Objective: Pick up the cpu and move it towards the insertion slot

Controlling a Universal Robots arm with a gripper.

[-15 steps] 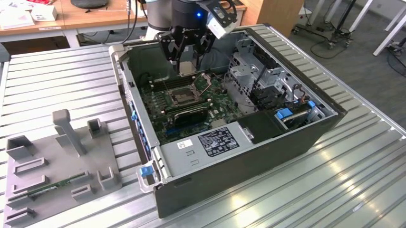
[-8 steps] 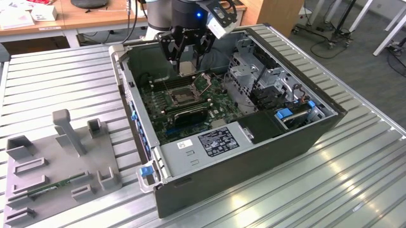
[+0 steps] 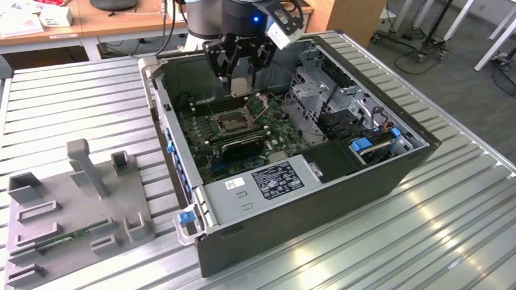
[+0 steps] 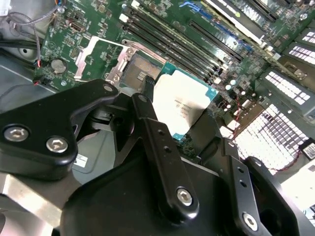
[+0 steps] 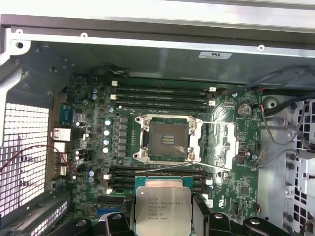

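Closest to the wrist cameras, the gripper (image 5: 164,216) has its two black fingers (image 4: 160,147) closed on opposite edges of the cpu (image 5: 163,209), which hangs clear of the board below with its silvery face turned toward the first wrist camera. In the second wrist view the chip (image 4: 183,101) shows as a pale square with a teal rim, pinched at its sides and touching nothing else.

Just beyond it lies the insertion slot (image 5: 167,139), a square silver frame with a dark centre, its thin wire lever (image 5: 184,166) swung out across the board. The chip sits near the socket but not over it; rows of long black memory slots (image 5: 162,96) lie on either side of the socket, one set between chip and frame.

In the exterior view the gripper (image 3: 239,81) hangs inside the open computer case (image 3: 322,199), above the green motherboard (image 3: 278,142), with the socket (image 3: 231,122) a little below and ahead of it.

The chip looks light, thin and rigid, so it should neither sag nor bend. Its smooth metal face and narrow edges give little friction, so an edge grip like this one seems right, kept firm and square. The underside contacts and the socket pins are likely delicate; any tilt or scraping could damage them.

Farther off, on the ribbed metal table (image 3: 81,103), stands a grey holder (image 3: 77,205).
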